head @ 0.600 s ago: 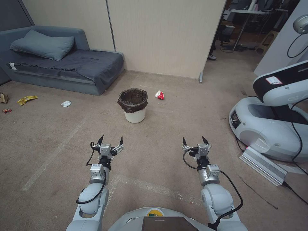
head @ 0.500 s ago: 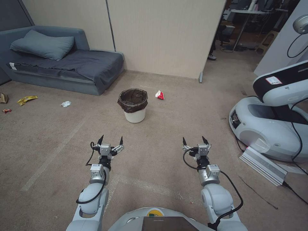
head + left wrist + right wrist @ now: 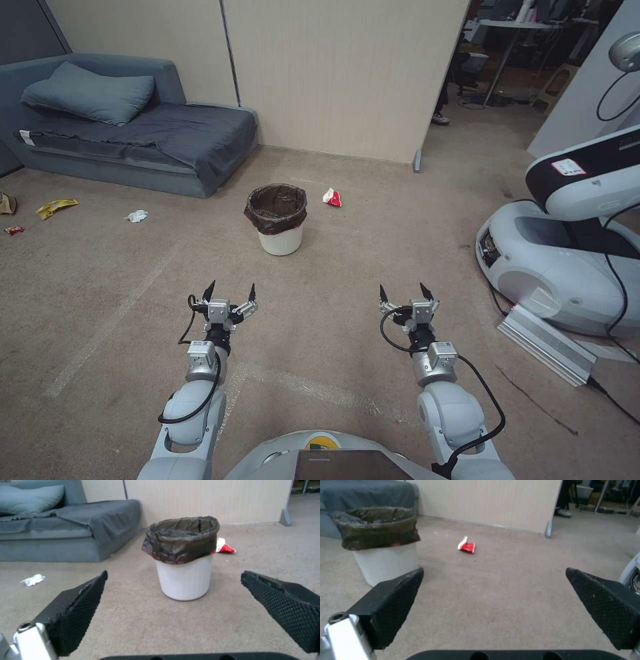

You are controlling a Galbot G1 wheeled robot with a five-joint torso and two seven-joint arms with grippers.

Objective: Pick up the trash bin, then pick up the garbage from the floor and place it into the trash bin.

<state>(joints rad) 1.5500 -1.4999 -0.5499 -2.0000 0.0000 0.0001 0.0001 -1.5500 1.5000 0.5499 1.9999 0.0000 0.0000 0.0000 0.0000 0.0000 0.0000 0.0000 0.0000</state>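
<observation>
Open carpet (image 3: 320, 313) between both claws and the bin (image 3: 279, 220); nothing lies in that lane. Left claw (image 3: 230, 291) and right claw (image 3: 406, 291) hang spread wide above the floor, well apart from each other. Bin stands alone, bare carpet all round it, top open. Red packet (image 3: 332, 197) sits just beyond the bin on its right, free on all sides. Sofa (image 3: 133, 143) blocks the far left, wall panel (image 3: 333, 80) closes the back. Another robot's base (image 3: 560, 267) and a metal bar (image 3: 547, 343) crowd the right side. Tissue (image 3: 137, 215) and wrapper (image 3: 55, 207) on open floor, left.
</observation>
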